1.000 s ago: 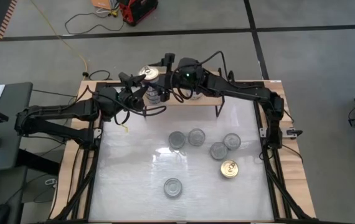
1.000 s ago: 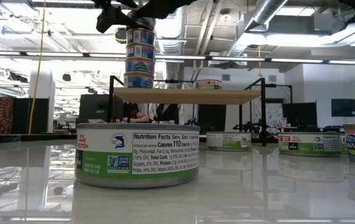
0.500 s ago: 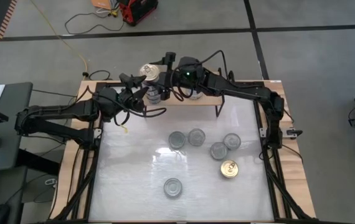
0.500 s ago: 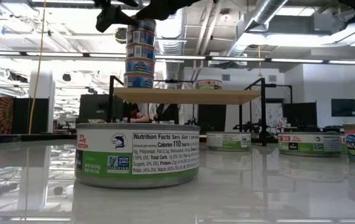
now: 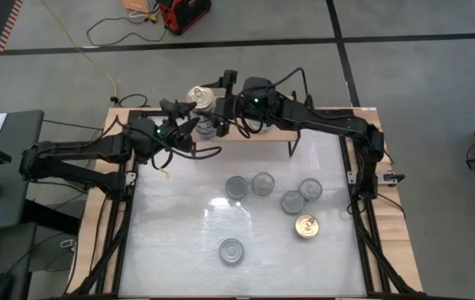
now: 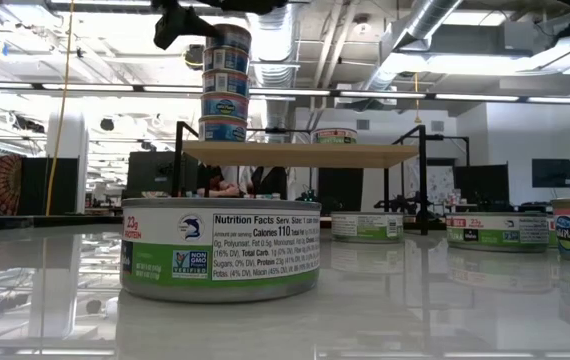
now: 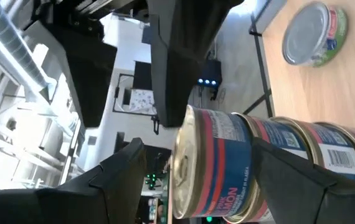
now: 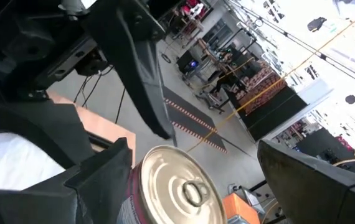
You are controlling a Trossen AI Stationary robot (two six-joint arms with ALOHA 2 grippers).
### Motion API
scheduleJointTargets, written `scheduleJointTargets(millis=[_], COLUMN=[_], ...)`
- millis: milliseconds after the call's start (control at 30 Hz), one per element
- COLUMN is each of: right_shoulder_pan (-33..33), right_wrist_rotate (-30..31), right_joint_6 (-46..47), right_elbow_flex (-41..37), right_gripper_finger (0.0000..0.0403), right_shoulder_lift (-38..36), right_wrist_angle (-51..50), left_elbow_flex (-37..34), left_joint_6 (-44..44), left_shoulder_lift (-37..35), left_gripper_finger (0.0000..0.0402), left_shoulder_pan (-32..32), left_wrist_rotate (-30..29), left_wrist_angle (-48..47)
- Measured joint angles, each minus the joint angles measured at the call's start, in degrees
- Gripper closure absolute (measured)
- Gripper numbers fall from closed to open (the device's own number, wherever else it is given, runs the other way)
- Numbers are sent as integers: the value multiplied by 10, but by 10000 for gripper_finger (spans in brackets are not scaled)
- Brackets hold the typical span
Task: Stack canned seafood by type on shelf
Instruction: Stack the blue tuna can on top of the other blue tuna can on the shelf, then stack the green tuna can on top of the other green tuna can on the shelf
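A stack [image 6: 225,85] of several blue-labelled tins stands on the left end of the light-wood shelf [image 6: 300,153]. Its gold-topped top tin [image 5: 201,95] has a red band [image 7: 218,165]. My left gripper [image 5: 183,118] is open beside the stack's top on the table's left side, and its fingers [image 7: 118,177] stand apart from the tin. My right gripper [image 5: 226,90] is open, above and to the right of the top tin [image 8: 177,180], clear of it. A green-labelled tin [image 6: 335,135] sits farther along the shelf.
Several silver-topped tins [image 5: 262,183] and one gold-topped tin [image 5: 306,227] lie on the white tabletop in front of the shelf. One more silver tin [image 5: 232,251] sits near the table's near edge, large in the low view [image 6: 220,250]. The shelf's right half holds little.
My right gripper has just begun to draw back from the stack's top tin, up and toward the table's right. The top tin now stands uncovered on the stack and has not shifted. The stack and the tins on the table have stayed in place.
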Motion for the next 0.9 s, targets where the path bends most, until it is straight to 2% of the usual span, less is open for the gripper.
scheduleJointTargets(millis=[333,533,633,767,900], right_shoulder_pan=[3,7,6,5,20], right_wrist_rotate=[36,60,61,64,83], right_joint_6=[3,56,99,159,195], right_elbow_flex=[0,0,0,0,-34], right_gripper_finger=[24,24,24,24,30], right_shoulder_lift=[-40,-70,-81,-95,-103], right_wrist_angle=[-56,-166,-216,-285,-299], left_elbow_flex=[0,0,0,0,0], left_joint_6=[-22,-71,-120,-230,-330], left_shoulder_lift=[-22,-16,-8,12,49], left_gripper_finger=[127,127,127,127,127], left_shoulder_pan=[-16,-50,-63,-78,-98], left_wrist_rotate=[6,64,93,125,122], left_wrist_angle=[-4,-23,-30,-77,-122])
